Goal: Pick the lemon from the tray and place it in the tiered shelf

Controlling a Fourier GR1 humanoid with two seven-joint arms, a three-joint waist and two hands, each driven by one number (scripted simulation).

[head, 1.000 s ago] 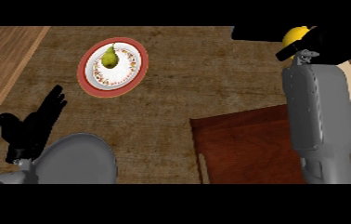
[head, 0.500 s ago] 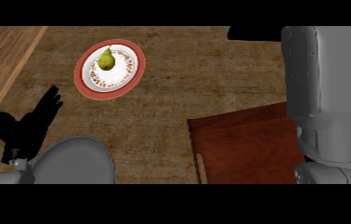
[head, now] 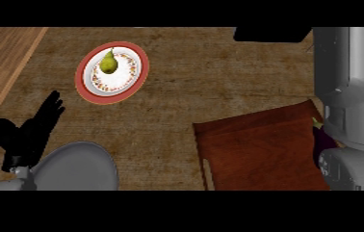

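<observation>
Head view: no lemon showing; the reddish-brown tray (head: 256,151) sits lower right, a dark purple item (head: 323,142) at its right edge beside the right forearm (head: 340,82). Right hand out of frame. Left hand (head: 32,130) rests lower left, fingers straight. Pear (head: 108,62) on plate (head: 135,79), upper left.

The brown, mottled desk (head: 213,82) carries a red-rimmed plate (head: 112,74) at the upper left of the frame, with a pear (head: 108,63) on it. A reddish wooden tray (head: 259,151) lies at the lower right.
</observation>
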